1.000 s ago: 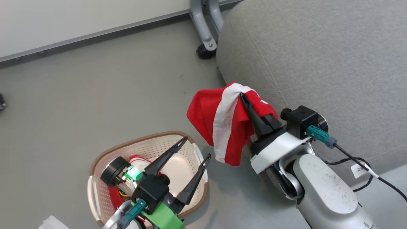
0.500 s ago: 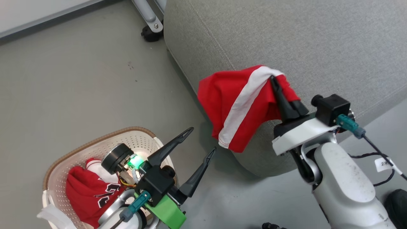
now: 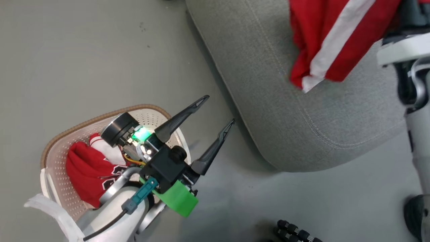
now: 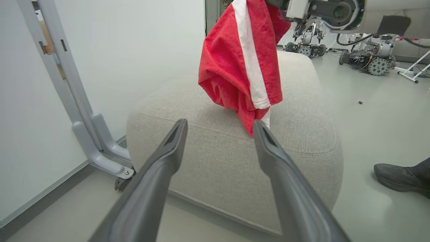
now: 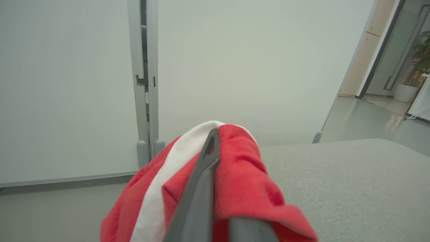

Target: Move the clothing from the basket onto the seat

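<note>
Carrying step: the right gripper [image 5: 210, 151] has its jaws pinched together on the first red garment [image 3: 322, 37], which hangs bunched over the seat [image 3: 275, 101] at upper right of the head frame. Can't tell whether the hem touches the cushion. The second red garment [image 3: 84, 168] lies in the basket [image 3: 77, 121], lower left. The left gripper [image 3: 219, 109] has its jaws apart and empty, tips over the floor between basket and seat.

Next, my read: lower the cloth well in from the seat edge, open, and pull clear without snagging, then the left arm goes for the basket.

- **Left wrist view:** side-on drape with the white stripe down the fold, plus a person's shoe [image 4: 396, 176] at the right edge.
- **Right wrist view:** one finger lying along the fabric.
- **Head view:** the basket contents.
</note>
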`<state>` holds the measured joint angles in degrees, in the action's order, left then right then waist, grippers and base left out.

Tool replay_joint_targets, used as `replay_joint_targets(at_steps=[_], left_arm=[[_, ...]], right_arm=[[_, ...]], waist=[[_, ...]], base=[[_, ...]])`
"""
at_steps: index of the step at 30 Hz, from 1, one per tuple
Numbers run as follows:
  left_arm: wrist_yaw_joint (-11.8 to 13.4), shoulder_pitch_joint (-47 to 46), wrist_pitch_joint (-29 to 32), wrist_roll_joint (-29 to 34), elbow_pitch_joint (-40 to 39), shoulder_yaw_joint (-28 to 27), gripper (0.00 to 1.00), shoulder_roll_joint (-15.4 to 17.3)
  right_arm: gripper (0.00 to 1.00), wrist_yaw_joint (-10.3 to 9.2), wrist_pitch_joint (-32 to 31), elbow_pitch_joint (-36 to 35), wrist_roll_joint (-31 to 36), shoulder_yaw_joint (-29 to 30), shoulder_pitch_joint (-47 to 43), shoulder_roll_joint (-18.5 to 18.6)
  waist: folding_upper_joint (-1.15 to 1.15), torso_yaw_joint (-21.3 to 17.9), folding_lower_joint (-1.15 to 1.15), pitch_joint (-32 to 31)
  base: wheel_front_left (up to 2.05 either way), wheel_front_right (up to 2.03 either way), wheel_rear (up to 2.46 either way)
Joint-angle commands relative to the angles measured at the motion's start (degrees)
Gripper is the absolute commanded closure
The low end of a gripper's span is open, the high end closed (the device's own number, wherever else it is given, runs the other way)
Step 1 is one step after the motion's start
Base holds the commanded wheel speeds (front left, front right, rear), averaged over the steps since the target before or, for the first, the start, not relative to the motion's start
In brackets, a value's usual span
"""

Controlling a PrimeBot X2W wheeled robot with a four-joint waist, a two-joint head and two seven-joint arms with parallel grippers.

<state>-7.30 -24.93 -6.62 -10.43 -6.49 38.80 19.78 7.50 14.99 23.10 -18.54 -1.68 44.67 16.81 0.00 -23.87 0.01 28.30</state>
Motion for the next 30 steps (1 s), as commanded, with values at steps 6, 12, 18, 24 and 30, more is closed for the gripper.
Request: replay_joint_targets(at_steps=[6,12,18,24,30], left_arm=[[0.2,-3.9,-1.5,1.1,0.3,0.1,0.00,-0.3],[0.1,-6.2,-2.6,1.5,1.0,1.1,0.00,-1.1],[0.4,-6.9,-3.9,1.3,2.6,1.5,0.00,-1.9],[1.1,-6.8,-5.1,1.2,4.0,1.5,0.00,-2.0],[2.6,-4.9,-6.2,0.5,4.8,0.8,0.00,-2.0]], right_arm=[[1.00,-0.02,0.2,3.3,0.1,5.1,7.5,5.3],[1.00,-0.02,0.2,10.7,-1.1,7.0,9.8,7.2],[0.00,-0.03,0.2,16.1,-2.2,8.6,6.0,5.2],[0.00,-0.03,0.2,13.9,-1.5,11.7,-1.3,0.9],[0.00,-0.03,0.2,7.5,1.7,13.0,-9.9,-4.3]], waist=[[0.00,7.0,-0.01,6.6],[0.00,9.6,-0.01,9.4],[0.00,10.5,-0.01,10.3],[0.00,10.2,-0.01,9.1],[0.00,8.9,-0.01,6.4]], base=[[0.00,0.00,0.00],[0.00,0.00,0.00],[0.00,0.00,0.00],[0.00,0.00,0.00],[0.00,0.00,0.00]])
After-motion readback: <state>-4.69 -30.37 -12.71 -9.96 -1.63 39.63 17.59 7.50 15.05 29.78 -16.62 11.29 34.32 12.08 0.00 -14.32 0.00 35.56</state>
